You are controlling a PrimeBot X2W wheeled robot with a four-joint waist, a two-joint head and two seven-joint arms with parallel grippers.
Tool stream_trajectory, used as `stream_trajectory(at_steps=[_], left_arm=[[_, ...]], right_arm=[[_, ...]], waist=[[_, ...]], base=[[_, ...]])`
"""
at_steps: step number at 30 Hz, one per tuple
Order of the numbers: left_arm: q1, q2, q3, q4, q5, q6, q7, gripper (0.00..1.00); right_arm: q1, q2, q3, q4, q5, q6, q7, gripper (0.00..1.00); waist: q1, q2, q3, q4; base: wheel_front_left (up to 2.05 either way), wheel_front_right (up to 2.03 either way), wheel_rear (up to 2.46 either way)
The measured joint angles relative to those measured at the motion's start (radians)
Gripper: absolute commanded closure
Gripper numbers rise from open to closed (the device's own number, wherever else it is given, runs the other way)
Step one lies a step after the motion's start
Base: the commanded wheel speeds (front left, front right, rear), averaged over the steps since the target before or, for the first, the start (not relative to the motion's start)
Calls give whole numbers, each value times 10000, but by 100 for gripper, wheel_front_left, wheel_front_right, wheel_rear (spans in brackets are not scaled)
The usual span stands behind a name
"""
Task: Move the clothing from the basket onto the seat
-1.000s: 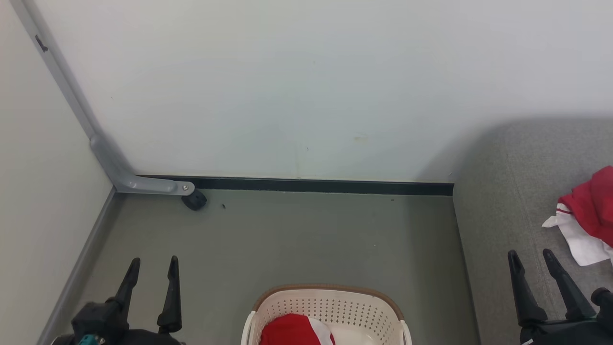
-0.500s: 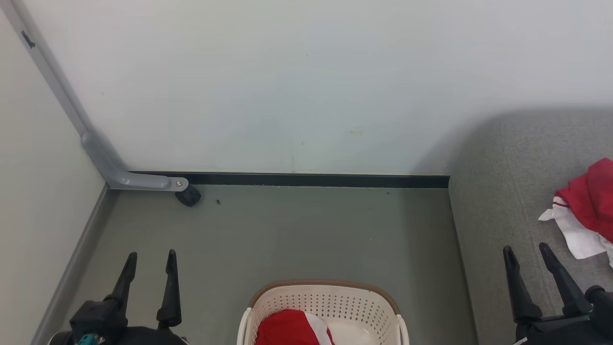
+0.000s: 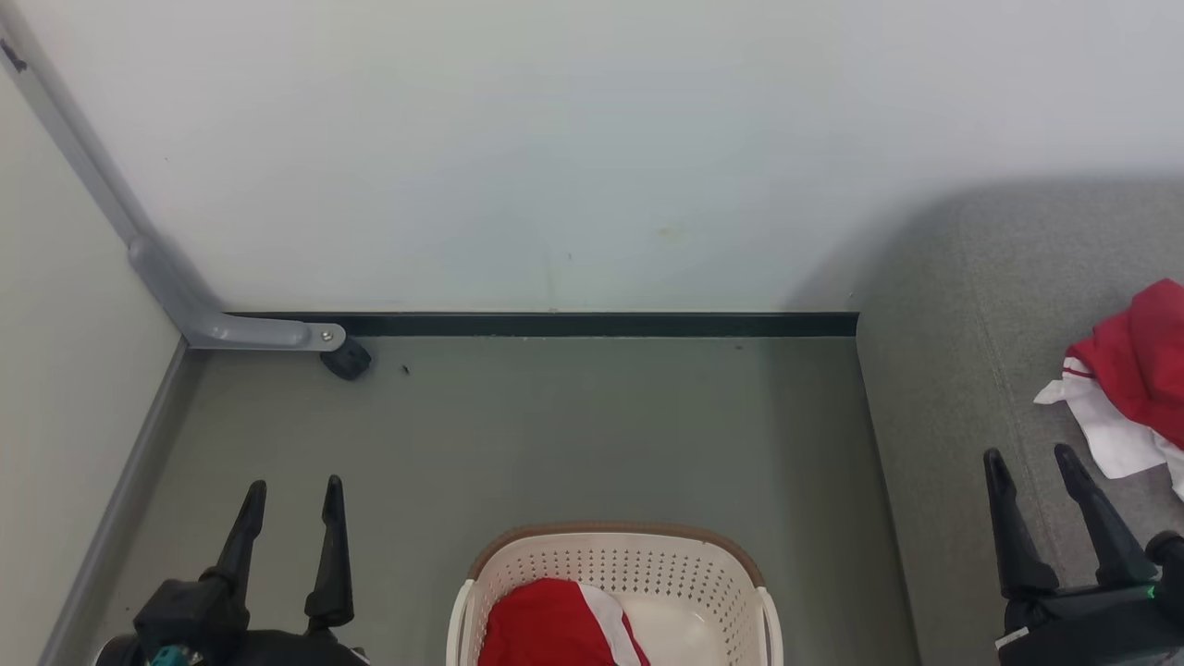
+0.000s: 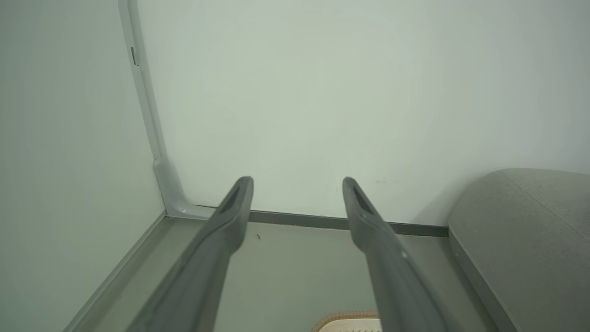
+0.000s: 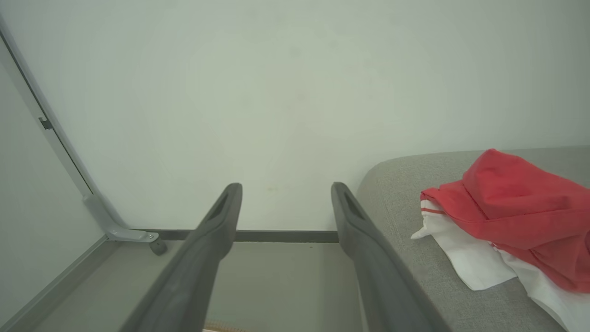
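Clothing [image 3: 546, 624] lies in two places: one red-and-white piece is in the basket, and another garment [image 3: 1133, 361] is already on the seat, well in from its left edge.

The seat [image 3: 971, 370] takes up the right side, its back against the wall [image 3: 592, 139]. The floor [image 3: 555, 425] runs between it and the left wall. The basket [image 3: 647, 578] stands on the floor toward the near edge, apart from the seat's left edge.

Over the last second the whole head view has shifted: the skirting and the basket sit higher in the picture, and more of the basket's inside shows. That looks like the camera tipping down, not the things moving. I read it as the robot turning back to the basket for the next piece, so the task is partly done.

The left gripper [image 3: 293, 486] hangs over the floor left of the basket, and the right gripper [image 3: 1029, 453] over the seat's left edge. Both have their fingers spread wide and hold nothing.

A grey bracket with a dark caster [image 3: 347, 359] sits in the floor's far-left corner, well clear. Nothing blocks the reach into the basket, though its wall will have to be cleared.
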Motion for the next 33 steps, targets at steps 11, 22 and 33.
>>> stream_trajectory(at_steps=[11, 22, 33], left_arm=[[-841, -77, -535, -15, 73, -623, 0, 0], [-2018, -288, -771, 1039, -90, -1175, 288, 0], [-3220, -251, -1285, 2263, 48, -1674, 826, 0]], right_arm=[[-1020, 201, -244, -316, -224, 311, -2, 0], [-2143, 556, -384, -506, -485, 523, -42, 0], [-3374, 961, -368, -748, -976, 746, -44, 0]], waist=[[1, 0, 1061, -276], [2, 1, 2559, -705], [3, 1, 4163, -1222]], base=[[0, 0, 0], [0, 0, 0], [0, 0, 0]])
